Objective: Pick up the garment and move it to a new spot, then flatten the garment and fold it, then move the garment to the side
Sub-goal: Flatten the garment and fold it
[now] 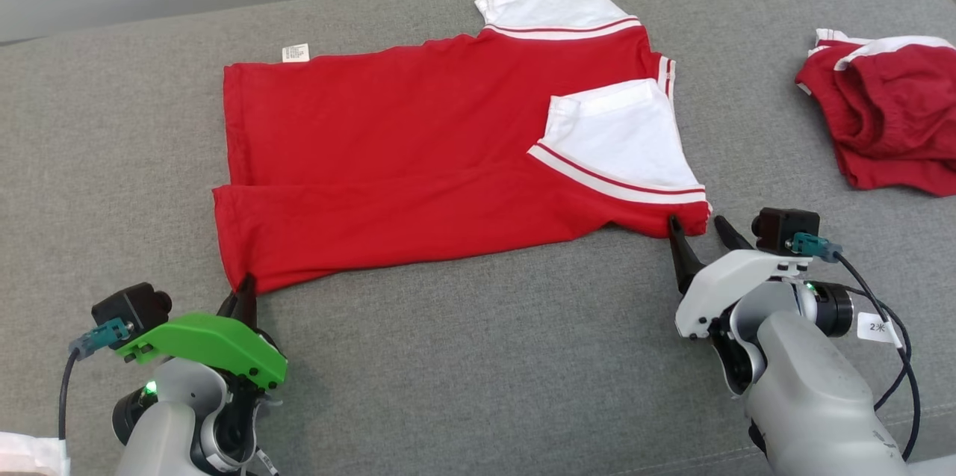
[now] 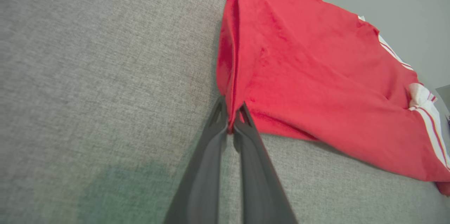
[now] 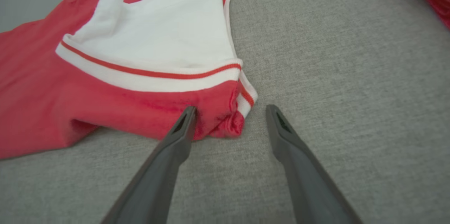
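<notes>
On the grey fabric cushion (image 1: pixel 478 356), the left gripper (image 1: pixel 243 291) pinches the near hem corner of the red-and-white cloth shirt (image 1: pixel 418 155). The right gripper (image 1: pixel 695 223), spread wide, straddles its shoulder corner. Bare cushion borders the near edge.

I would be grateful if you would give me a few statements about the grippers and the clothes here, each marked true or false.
1. The left gripper is closed on a hem corner of the red shirt. True.
2. The right gripper is clamped shut on the shirt. False: its fingers stand apart at the shirt's shoulder corner.
3. A second red garment lies crumpled to the robot's right of the shirt. True.
4. The shirt's sleeves are blue. False: they are white, with a red stripe along the trim.
5. The shirt lies on a wooden table. False: it lies on a grey fabric surface.
</notes>
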{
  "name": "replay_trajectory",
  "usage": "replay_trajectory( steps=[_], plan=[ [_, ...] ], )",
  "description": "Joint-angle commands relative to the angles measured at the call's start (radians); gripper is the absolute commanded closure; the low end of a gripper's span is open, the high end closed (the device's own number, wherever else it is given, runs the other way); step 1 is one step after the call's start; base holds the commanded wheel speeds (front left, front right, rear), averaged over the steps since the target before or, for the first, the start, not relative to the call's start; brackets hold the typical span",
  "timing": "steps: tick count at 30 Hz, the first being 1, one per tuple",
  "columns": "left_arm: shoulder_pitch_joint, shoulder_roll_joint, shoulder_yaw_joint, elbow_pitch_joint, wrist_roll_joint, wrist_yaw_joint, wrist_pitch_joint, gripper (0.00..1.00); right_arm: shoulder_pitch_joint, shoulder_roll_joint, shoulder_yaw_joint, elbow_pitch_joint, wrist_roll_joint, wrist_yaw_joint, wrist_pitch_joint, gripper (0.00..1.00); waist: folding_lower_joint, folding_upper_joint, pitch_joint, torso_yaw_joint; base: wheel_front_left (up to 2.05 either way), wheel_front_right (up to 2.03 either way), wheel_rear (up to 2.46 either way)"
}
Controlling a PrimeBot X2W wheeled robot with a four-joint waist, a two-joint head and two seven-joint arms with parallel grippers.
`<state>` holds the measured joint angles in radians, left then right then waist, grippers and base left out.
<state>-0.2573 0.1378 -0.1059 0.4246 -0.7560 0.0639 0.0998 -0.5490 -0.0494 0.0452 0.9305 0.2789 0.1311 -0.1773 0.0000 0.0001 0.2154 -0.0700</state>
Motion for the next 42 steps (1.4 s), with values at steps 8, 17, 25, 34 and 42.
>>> replay_trajectory(
  steps=[8, 17, 25, 34, 42],
  plan=[
    [0.021, 0.013, 0.005, -0.01, -0.009, -0.014, -0.023, 1.0, -0.056, -0.002, 0.024, 0.086, 0.035, -0.001, -0.031, 1.0, 0.0, -0.0001, -0.016, 0.0, 0.0, 0.0, 0.0],
    [0.097, 0.032, -0.005, -0.142, 0.002, -0.026, -0.034, 1.0, -0.018, -0.003, -0.01, 0.003, 0.002, -0.001, -0.059, 1.0, 0.0, -0.0001, -0.062, -0.004, 0.0, 0.0, 0.0],
    [0.306, 0.039, -0.035, -0.365, 0.009, 0.022, 0.014, 1.0, 0.224, -0.007, -0.047, -0.286, -0.023, -0.001, 0.051, 1.0, 0.0, -0.0001, -0.082, 0.002, 0.0, 0.0, 0.0],
    [0.445, 0.027, -0.024, -0.409, -0.021, 0.064, 0.027, 1.0, 0.528, -0.003, -0.11, -0.651, 0.007, -0.001, 0.215, 1.0, 0.0, -0.0001, -0.052, 0.0, 0.0, 0.0, 0.0],
    [0.438, 0.033, -0.012, -0.353, -0.027, 0.07, 0.021, 1.0, 0.594, -0.003, -0.103, -0.742, 0.04, -0.001, 0.258, 1.0, 0.0, -0.0001, -0.041, -0.005, 0.0, 0.0, 0.0]
  ],
)
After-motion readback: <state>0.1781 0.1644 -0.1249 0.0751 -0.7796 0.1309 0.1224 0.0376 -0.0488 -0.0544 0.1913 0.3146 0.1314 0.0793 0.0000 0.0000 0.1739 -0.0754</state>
